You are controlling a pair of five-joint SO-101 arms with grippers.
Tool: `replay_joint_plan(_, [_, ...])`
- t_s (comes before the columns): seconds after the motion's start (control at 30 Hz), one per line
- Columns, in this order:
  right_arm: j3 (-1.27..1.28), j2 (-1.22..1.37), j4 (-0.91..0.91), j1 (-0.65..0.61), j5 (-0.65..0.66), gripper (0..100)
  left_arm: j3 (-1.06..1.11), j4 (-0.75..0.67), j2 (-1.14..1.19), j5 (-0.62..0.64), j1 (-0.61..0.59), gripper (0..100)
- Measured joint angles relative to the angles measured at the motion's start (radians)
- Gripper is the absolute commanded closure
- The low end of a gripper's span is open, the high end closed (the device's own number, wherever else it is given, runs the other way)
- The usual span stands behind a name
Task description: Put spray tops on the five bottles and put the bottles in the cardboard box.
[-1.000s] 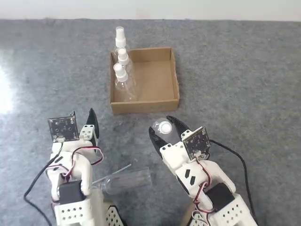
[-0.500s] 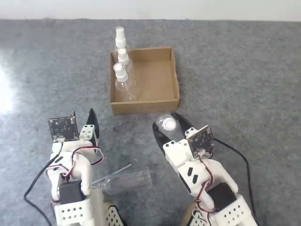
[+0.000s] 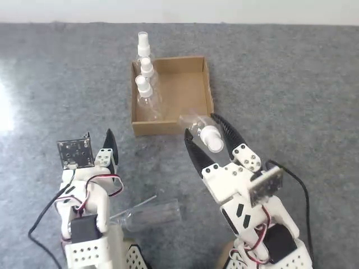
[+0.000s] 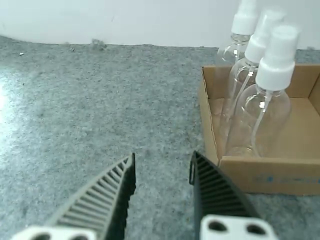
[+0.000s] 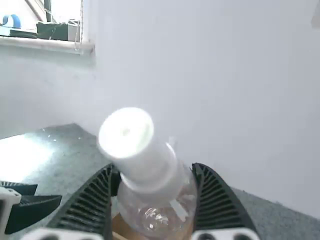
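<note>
1. The bottle point(image 3: 196, 123) I'm working with is clear and carries a white spray top point(image 3: 212, 139). It sits tilted between the fingers of the right end effector point(image 3: 201, 127), which is clenched on its shoulder just under the top.
2. From the high view, the base end of that bottle overlaps the front wall of the cardboard box point(image 3: 168, 128) near its right front corner. The spray top points back toward the arm. In the right wrist view, the white cap faces the camera and a bit of brown cardboard shows beneath the clear body.
3. Inside the box, two capped bottles stand upright along the left wall: the near one point(image 3: 148, 103) and the middle one point(image 3: 147, 70).
4. A third capped bottle point(image 3: 143, 42) stands upright at the far left corner. I cannot tell whether it is inside the box or just behind the back wall.
5. The rest of the box floor, toward the right wall, is bare cardboard.
6. Another clear bottle point(image 3: 151, 214) lies on its side on the counter point(image 3: 280, 84), close beside the base of the left arm and well apart from the box.
7. The left end effector point(image 4: 162, 157) is released, with its ribbed fingers spread and nothing between them. It hangs over the grey counter short of the box's left front corner.
8. The left wrist view looks past those fingers at the three upright bottles lined up one behind another.
</note>
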Motion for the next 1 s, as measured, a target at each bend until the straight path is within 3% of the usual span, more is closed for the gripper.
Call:
replay_joint_plan(0.23, [-0.018,0.035,-0.086,0.0,0.003,97.9,0.0,0.0,0.0,0.0,0.0,83])
replay_joint_plan(0.77, [-0.279,0.666,-0.244,-0.002,0.005,97.9,0.0,0.0,0.0,0.0,0.0,83])
replay_joint_plan(1.0, [-0.437,0.918,-0.245,0.074,0.005,97.9,0.0,0.0,0.0,0.0,0.0,83])
